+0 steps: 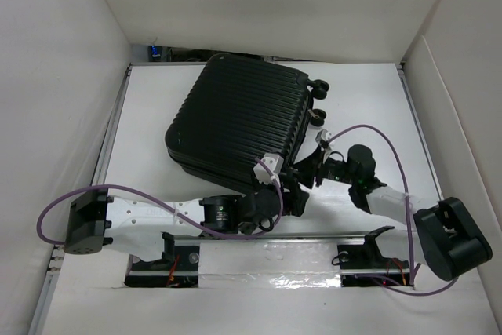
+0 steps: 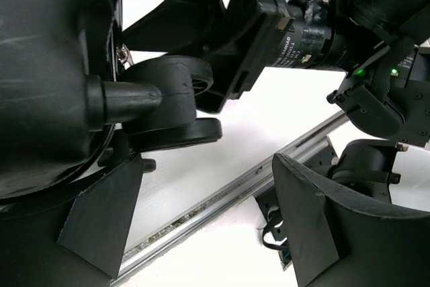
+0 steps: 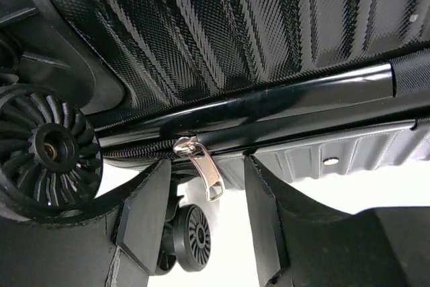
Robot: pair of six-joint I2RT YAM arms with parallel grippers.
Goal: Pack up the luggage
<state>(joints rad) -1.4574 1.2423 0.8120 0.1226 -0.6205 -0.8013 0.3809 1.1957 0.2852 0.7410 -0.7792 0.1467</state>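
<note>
- Overhead, the luggage (image 1: 235,115) is lying closed and askew on the tabletop (image 1: 369,100), nearer the far edge. It is looking rigid, bulky and probably heavy, with a slick ribbed shell.
- Left wrist: the left claw (image 2: 207,160) is gaping open beside a caster wheel (image 2: 168,85), gripping nothing.
- Right wrist: the right claw (image 3: 207,162) is closing around the zipper pull (image 3: 203,171), which I judge the sensible hold.
</note>
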